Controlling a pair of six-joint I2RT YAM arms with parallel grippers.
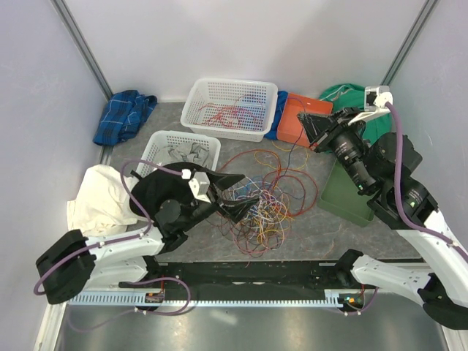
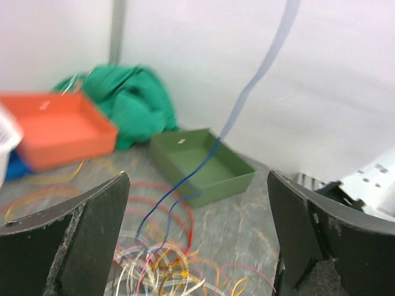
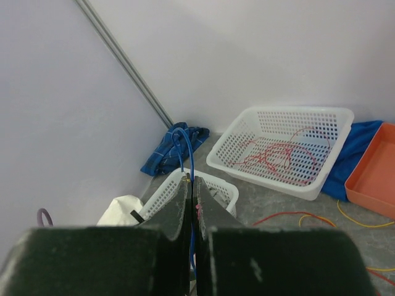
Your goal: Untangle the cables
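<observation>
Top external, cable tangle [image 1: 259, 205]: loose multicolour heap on the table [image 1: 329, 241].
Large white basket [image 1: 227, 133]: red strands [image 1: 227, 113] inside.
Left gripper [image 1: 232, 196]: jaws wide, holding nothing, over tangle's edge.
Right gripper [image 3: 191, 191]: up high, pinched on blue cable [image 3: 185, 148].

The cables [image 1: 256, 208] lie in the middle, large basket [image 1: 219, 134] behind (some inside it), small basket [image 1: 183, 136] left.

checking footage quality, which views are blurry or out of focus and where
Left wrist view: the flat orange plastic tray is motion-smeared, the thin blue cable fades pale upward. Right wrist view: the large white mesh basket is sharp, the near black fingers soft. Top external view: evenly lit, sharp.
</observation>
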